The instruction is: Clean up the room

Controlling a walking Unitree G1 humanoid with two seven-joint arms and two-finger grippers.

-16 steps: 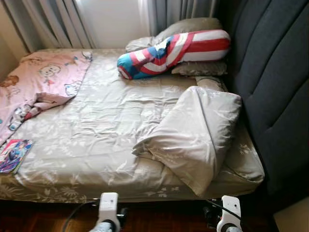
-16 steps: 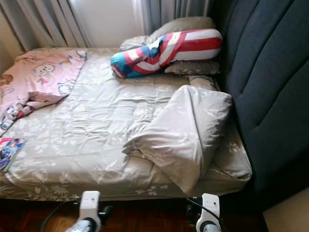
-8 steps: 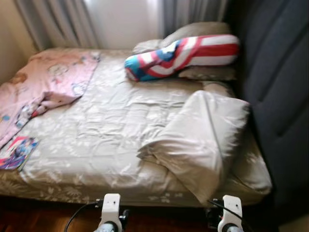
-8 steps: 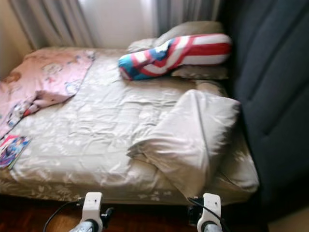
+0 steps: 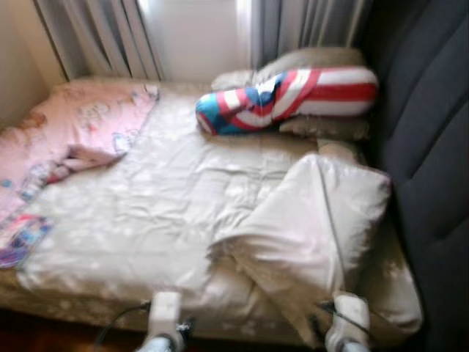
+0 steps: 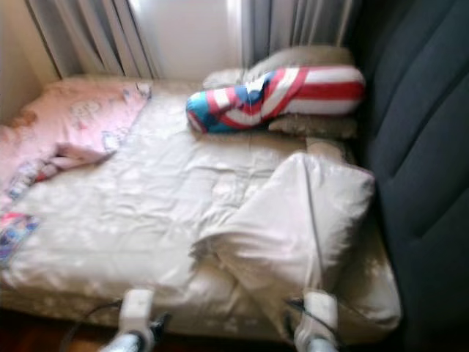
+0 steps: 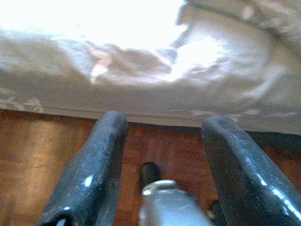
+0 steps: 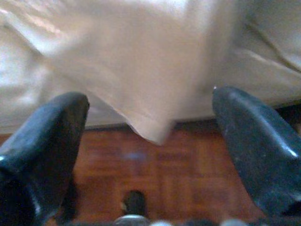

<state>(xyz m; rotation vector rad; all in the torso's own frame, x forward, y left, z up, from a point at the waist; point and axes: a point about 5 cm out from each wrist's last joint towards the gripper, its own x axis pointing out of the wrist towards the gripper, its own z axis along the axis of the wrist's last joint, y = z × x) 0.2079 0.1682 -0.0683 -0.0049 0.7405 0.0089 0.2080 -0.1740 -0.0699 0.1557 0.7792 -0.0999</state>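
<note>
Left eye view: I log a bed [image 5: 146,220] under a beige sheet, a folded beige duvet [image 5: 308,227] heaped at its near right corner with one corner hanging over the edge. A red, white and blue bolster [image 5: 293,95] lies against the grey pillows [image 5: 315,59] at the far end; a pink blanket [image 5: 73,132] covers the far left side, and a colourful booklet [image 5: 22,238] sits at the near left edge. Against the frame half a second ago the whole picture has shifted and blurred, so my camera moved; the things lie as before.

Right eye view: same scene, dark headboard [image 6: 425,147] on the right, curtains [image 6: 95,37] behind.

Left wrist view: left pincer [image 7: 162,136] released, fingers apart over the wooden floor [image 7: 37,141], facing the bed's edge.

Right wrist view: right pincer [image 8: 148,122] released, spread wide, the duvet's hanging corner between and beyond its fingers.
</note>
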